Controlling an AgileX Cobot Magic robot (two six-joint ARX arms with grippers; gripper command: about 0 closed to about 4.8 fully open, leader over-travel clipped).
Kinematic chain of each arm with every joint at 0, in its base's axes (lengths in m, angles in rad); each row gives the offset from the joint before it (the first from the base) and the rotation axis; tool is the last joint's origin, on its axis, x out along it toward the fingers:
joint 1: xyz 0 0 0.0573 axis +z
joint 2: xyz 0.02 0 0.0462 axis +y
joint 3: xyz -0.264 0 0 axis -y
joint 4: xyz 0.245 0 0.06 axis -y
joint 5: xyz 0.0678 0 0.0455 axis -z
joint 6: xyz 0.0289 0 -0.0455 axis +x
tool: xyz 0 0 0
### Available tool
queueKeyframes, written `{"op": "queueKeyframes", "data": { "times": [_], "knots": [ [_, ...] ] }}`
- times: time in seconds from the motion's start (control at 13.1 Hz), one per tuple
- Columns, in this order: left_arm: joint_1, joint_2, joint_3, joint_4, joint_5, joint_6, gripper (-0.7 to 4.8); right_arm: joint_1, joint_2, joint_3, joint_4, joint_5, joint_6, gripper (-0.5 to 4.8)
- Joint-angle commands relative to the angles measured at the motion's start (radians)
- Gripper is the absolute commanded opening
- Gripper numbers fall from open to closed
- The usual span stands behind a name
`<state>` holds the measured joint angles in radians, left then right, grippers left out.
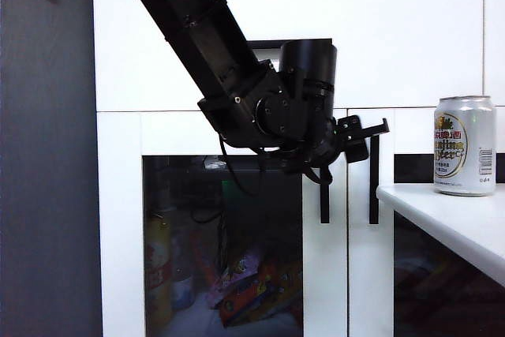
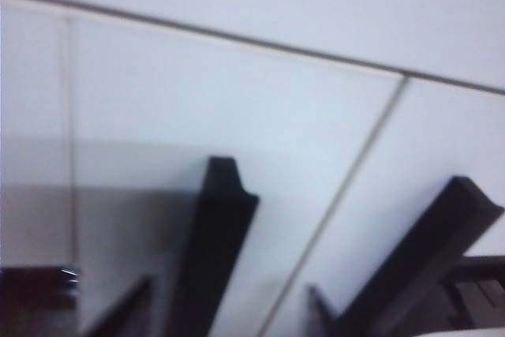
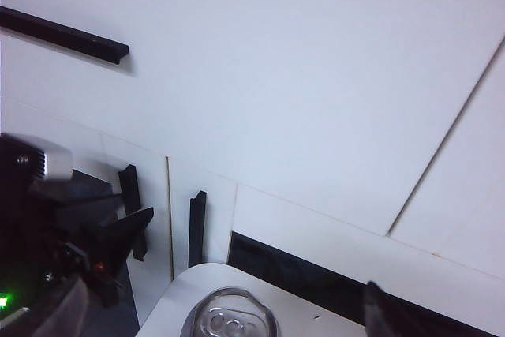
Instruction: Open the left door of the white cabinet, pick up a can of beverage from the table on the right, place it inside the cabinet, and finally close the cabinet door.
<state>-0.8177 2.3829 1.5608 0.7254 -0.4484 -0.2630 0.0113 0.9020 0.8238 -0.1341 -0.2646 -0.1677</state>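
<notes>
At the far left of the outside view is a dark grey wall [image 1: 47,163]. Next to it stands the white cabinet [image 1: 394,45]. Its left door [image 1: 118,219] is shut. Through the dark glass [image 1: 221,258] you can see bright packets and bottles, but they are too blurry to name.

A big black arm [image 1: 197,29] comes down from the top left. It ends in the left gripper [image 1: 367,133], which sits right at the top of the left door's black handle [image 1: 324,199]. The fingers point to the right, toward the other door's handle [image 1: 374,179]. In the left wrist view both handles stand close in front of the camera and the picture is blurry. The gripper looks partly spread, but I cannot tell if it is pinching the handle.

On the right is the table [image 1: 450,219]. The can [image 1: 464,146] stands upright near its edge, well apart from the left gripper.

Apart from a dark tip in the top right corner of the outside view, the right gripper [image 3: 292,313] shows only in its own wrist view. It hangs well above the can's top [image 3: 229,323], spread wide and holding nothing. One dark fingertip [image 3: 379,309] shows beside the can.
</notes>
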Motion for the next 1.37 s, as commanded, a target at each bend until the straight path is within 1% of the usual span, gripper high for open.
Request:
{"op": "queueKeyframes", "data": {
  "times": [0.08, 0.15, 0.46, 0.61, 0.69, 0.99, 1.07, 1.14, 1.22, 1.37],
  "knots": [
    [0.001, -0.003, 0.004, 0.013, -0.008, 0.012, 2.38, -0.001, -0.003, 0.003, 0.006, 0.000, -0.005, 4.79],
    [0.012, 0.001, 0.004, 0.015, -0.010, 0.028, 2.38, -0.001, -0.003, 0.003, 0.004, 0.000, -0.012, 4.79],
    [0.040, 0.007, 0.010, -0.012, 0.000, 0.030, 2.41, 0.000, -0.003, 0.003, 0.003, 0.000, -0.012, 4.79],
    [0.039, 0.007, 0.050, -0.068, 0.010, 0.118, 2.42, -0.001, -0.002, 0.003, 0.004, 0.000, -0.012, 4.79],
    [0.032, 0.007, 0.067, -0.075, 0.024, 0.142, 2.42, -0.001, -0.002, 0.003, 0.004, 0.000, -0.012, 4.79],
    [0.031, 0.007, 0.085, -0.075, 0.019, 0.145, 2.41, -0.001, -0.003, 0.003, 0.003, 0.000, -0.012, 4.79],
    [0.033, 0.007, 0.085, -0.080, 0.018, 0.161, 2.41, -0.001, -0.003, 0.003, 0.002, 0.000, -0.012, 4.79],
    [0.034, 0.007, 0.085, -0.081, -0.045, 0.178, 2.37, -0.001, -0.003, 0.003, 0.002, 0.000, -0.012, 4.79],
    [0.034, 0.007, 0.084, -0.080, -0.094, 0.177, 2.37, -0.001, -0.003, 0.003, 0.002, 0.000, -0.012, 4.79],
    [0.034, 0.006, 0.084, -0.080, -0.109, 0.177, 2.38, -0.001, -0.003, 0.003, 0.002, 0.000, -0.012, 4.79]
  ]
}}
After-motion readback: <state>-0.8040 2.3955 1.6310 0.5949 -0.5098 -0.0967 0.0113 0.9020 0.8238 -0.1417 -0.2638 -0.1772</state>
